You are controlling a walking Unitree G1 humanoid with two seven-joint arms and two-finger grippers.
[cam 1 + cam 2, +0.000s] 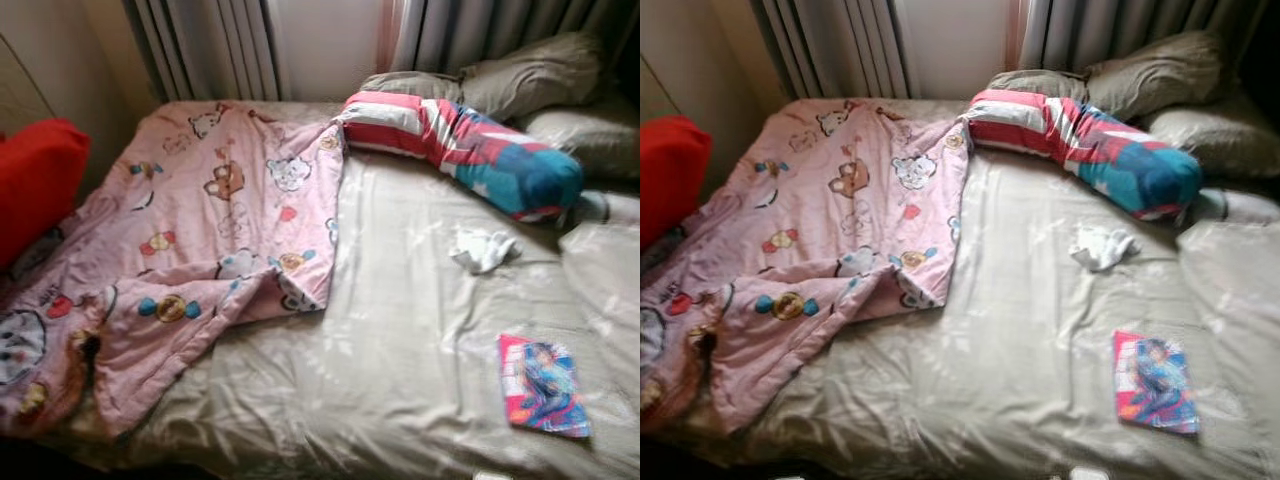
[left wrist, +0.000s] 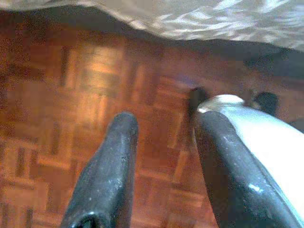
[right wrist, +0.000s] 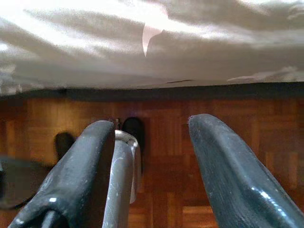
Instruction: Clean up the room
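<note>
Left eye view: a bed covered in a wrinkled beige sheet (image 1: 400,340) takes up the room below a window hung with grey curtains (image 1: 210,45). A pink quilted blanket printed with cartoon animals (image 1: 190,250) lies rumpled over the robot's left half of the bed, one corner folded back near the middle. A long bolster pillow striped red, white and teal (image 1: 465,150) lies aslant across the head of the bed, with beige pillows (image 1: 530,75) piled behind it. Just below the bolster's teal end sits a small crumpled white cloth (image 1: 483,250), and nearer the foot of the bed, to the right, a thin pink-and-blue booklet with a drawn figure on its cover (image 1: 543,386) lies flat on the sheet. A bright red cushion (image 1: 35,180) rests at the far left edge, beside the blanket.

Left wrist view: the left gripper (image 2: 164,142) hangs low beside the bed, its two black fingers parted and holding nothing, above a reddish wooden parquet floor (image 2: 71,95); the sheet's hem runs beyond the fingertips.

Right wrist view: the right gripper (image 3: 147,137) likewise hangs with fingers spread and empty over the parquet, the overhanging sheet just ahead of it. Both grippers are down at the bedside, well apart from the cloth, booklet and blanket on the bed.
</note>
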